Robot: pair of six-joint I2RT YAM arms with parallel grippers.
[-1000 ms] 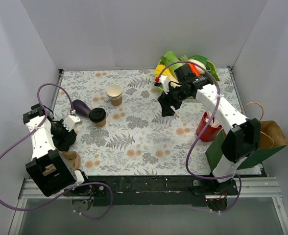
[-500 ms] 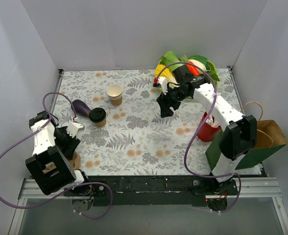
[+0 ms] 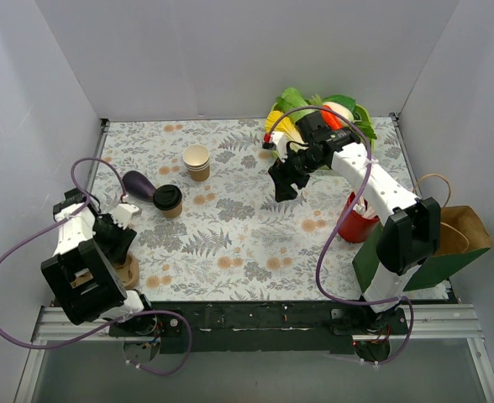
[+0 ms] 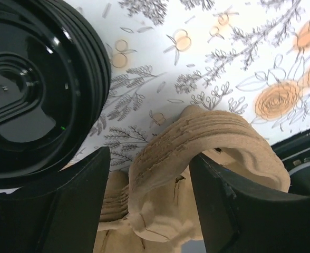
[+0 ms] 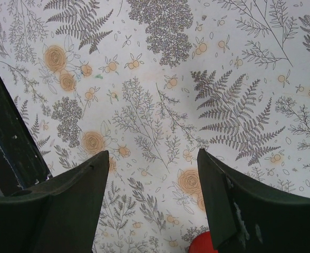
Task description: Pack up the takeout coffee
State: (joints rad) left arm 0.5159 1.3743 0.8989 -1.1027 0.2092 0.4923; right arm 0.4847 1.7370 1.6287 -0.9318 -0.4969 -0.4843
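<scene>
The takeout coffee [image 3: 167, 200], a tan cup with a black lid, stands upright on the left part of the floral table. My left gripper [image 3: 118, 238] is near the table's front-left corner, below and left of the cup and apart from it. In the left wrist view it [image 4: 149, 176] is open, its fingers on either side of a curved wall of a tan moulded pulp carrier [image 4: 213, 132]. A gap shows at the left finger. My right gripper [image 3: 285, 188] hangs open over bare tablecloth right of centre, with nothing between its fingers [image 5: 65, 195].
A stack of black lids [image 4: 34, 89] fills the left wrist view's upper left. Lidless tan cups [image 3: 197, 161] and a purple eggplant [image 3: 138, 183] sit near the coffee. Produce [image 3: 314, 109] lies at the back right. A red cup [image 3: 356, 220] and a paper bag [image 3: 449, 239] stand at the right.
My left arm has lowered its gripper at the pulp carrier, with barely any sideways movement. The right gripper barely shifted.
</scene>
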